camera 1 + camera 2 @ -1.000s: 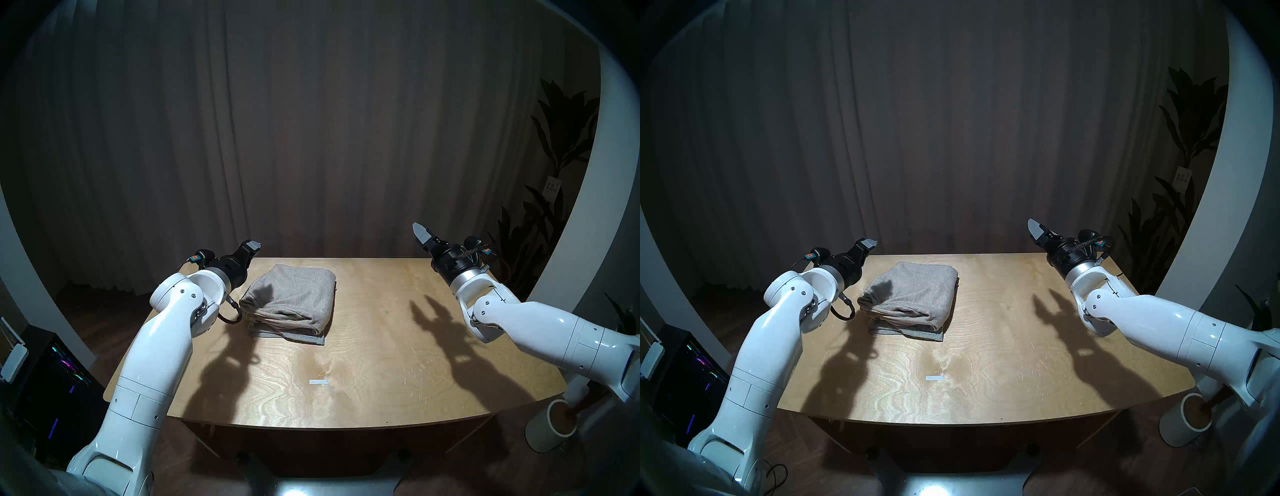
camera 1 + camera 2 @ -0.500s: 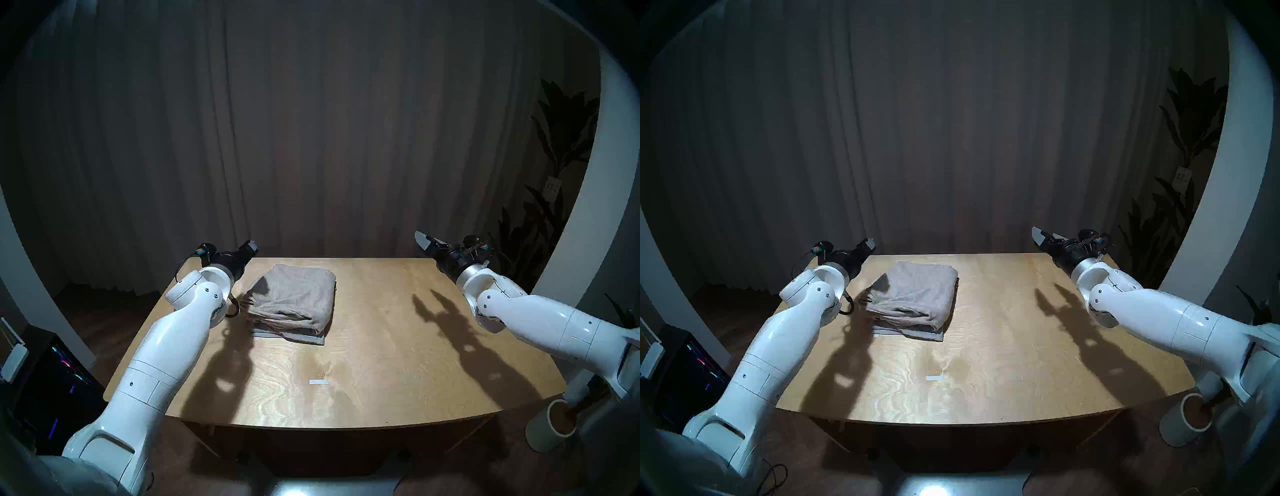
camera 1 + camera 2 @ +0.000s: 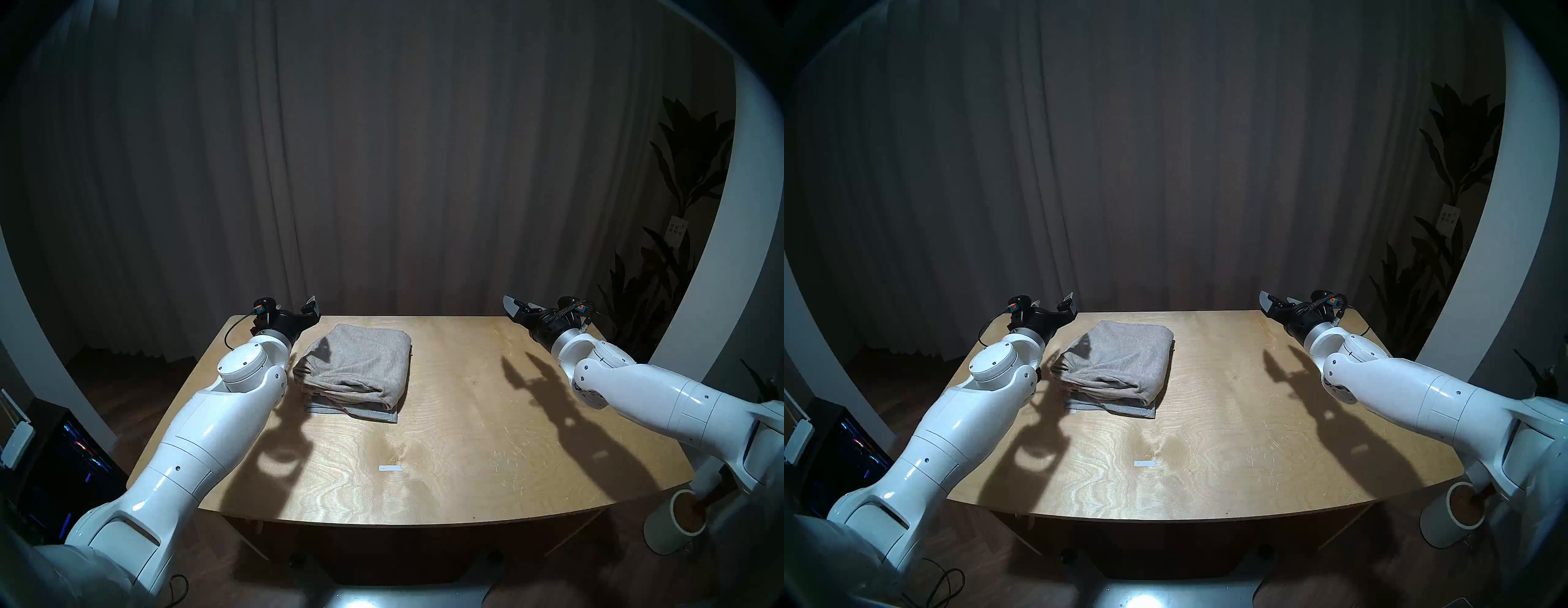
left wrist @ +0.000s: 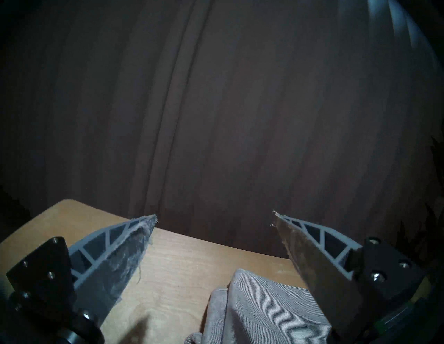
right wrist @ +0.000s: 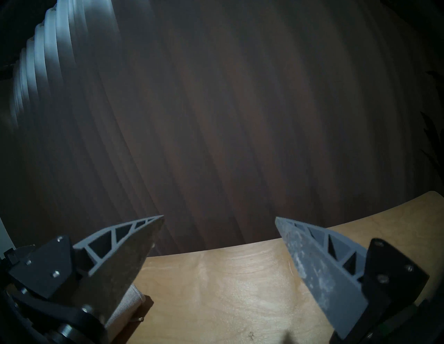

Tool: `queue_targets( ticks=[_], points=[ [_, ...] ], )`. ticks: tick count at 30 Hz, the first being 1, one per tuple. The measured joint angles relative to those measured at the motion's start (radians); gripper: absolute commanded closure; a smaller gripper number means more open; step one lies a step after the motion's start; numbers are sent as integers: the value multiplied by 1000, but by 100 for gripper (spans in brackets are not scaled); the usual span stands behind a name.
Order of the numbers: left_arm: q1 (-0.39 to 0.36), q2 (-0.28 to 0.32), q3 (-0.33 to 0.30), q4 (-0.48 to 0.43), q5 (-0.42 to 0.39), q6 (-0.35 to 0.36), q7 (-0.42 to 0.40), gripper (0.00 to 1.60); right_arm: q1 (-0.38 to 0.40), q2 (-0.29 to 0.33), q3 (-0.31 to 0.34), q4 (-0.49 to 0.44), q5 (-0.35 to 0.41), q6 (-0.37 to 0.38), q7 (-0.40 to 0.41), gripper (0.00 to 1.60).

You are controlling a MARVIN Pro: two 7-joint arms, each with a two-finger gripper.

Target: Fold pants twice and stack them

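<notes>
Pants [image 3: 356, 369] sit folded & stacked, beige pair on grey pair [image 3: 360, 414], on table [image 3: 466, 446] far-left; L claw [image 3: 306, 313] just beside stack's left edge, R claw [image 3: 515, 309] well apart, both wide & empty, so L arm's nearer

Glossy white arms [image 3: 203, 429], black wrists

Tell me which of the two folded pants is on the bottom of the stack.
The light grey pants: only their thin, cooler-toned edge shows at the stack's near side, flat on the table. The bulkier beige-grey pants lie on top, covering most of them.
</notes>
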Motion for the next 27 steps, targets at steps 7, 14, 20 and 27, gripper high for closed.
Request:
queue_targets(
  ticks=[7, 14, 20, 27],
  points=[
    [-31, 0, 22, 75, 91, -101, -36, 0, 8, -50, -12, 67, -46, -17, -31, 0],
    [-54, -15, 18, 143, 125, -192, -73, 0, 18, -86, -15, 116, -81, -36, -43, 0],
    [-63, -21, 8, 190, 98, -269, -173, 0, 22, -117, -16, 155, -105, -53, -27, 0],
    [-64, -23, -9, 207, 46, -289, -234, 0, 15, -144, 3, 181, -81, -75, -13, 0]
  ],
)
